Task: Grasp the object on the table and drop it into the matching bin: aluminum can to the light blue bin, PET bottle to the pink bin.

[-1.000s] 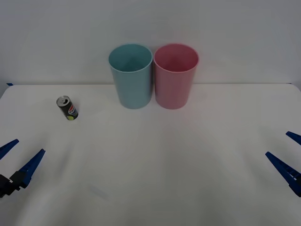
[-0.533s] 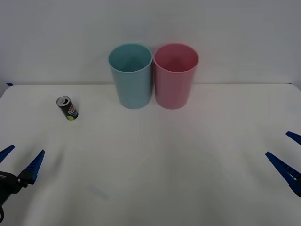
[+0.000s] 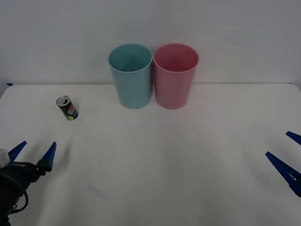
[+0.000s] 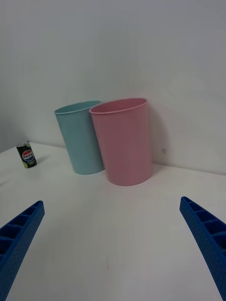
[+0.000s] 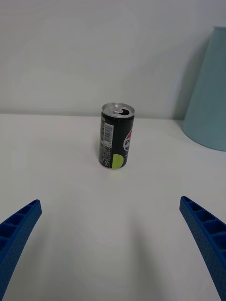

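Nothing stands between the wide-spread left gripper [image 3: 33, 151] and the upright aluminum can [image 3: 67, 108] at its one o'clock on the smooth white table [image 3: 188, 155]. The round plastic light blue bin [image 3: 131, 75] and pink bin [image 3: 175, 75] touch. The right gripper [image 3: 287, 151] is spread wide too.

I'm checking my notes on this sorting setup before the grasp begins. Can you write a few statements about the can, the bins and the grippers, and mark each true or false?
1. The can stands upright on the table. True.
2. The can is inside the light blue bin. False: it stands on the table, apart from that bin, toward the robot's left.
3. The pink bin stands beside the light blue bin, on the robot's right of it. True.
4. The left gripper is shut on the can. False: it is open, short of the can, which shows between its fingers in the left wrist view.
5. The right gripper is open near the table's right edge. True.
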Robot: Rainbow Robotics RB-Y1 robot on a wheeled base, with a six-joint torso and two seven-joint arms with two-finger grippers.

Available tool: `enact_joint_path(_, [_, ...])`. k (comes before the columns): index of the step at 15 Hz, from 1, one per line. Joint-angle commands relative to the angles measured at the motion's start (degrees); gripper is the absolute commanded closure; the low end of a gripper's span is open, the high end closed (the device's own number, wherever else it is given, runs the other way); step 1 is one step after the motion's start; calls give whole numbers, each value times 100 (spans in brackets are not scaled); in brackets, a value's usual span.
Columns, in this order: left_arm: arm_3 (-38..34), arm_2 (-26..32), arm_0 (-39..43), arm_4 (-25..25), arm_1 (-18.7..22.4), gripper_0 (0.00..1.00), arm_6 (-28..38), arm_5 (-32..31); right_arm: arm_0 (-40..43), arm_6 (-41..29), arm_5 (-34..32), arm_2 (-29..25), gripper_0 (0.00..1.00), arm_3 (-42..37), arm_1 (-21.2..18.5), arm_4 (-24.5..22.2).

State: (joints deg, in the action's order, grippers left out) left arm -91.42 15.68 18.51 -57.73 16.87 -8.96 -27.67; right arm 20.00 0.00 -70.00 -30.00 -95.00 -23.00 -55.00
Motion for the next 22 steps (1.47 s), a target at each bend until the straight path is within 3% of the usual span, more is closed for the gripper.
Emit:
enact_joint_path(1, [432,5,-427,-98,-34,0,-18,34,0,0,0,0,0,0,0,0])
enact_joint_path(22, [3570,32,-3618,-1003,-43,0,-80,517,0,0,0,0,0,0,0,0])
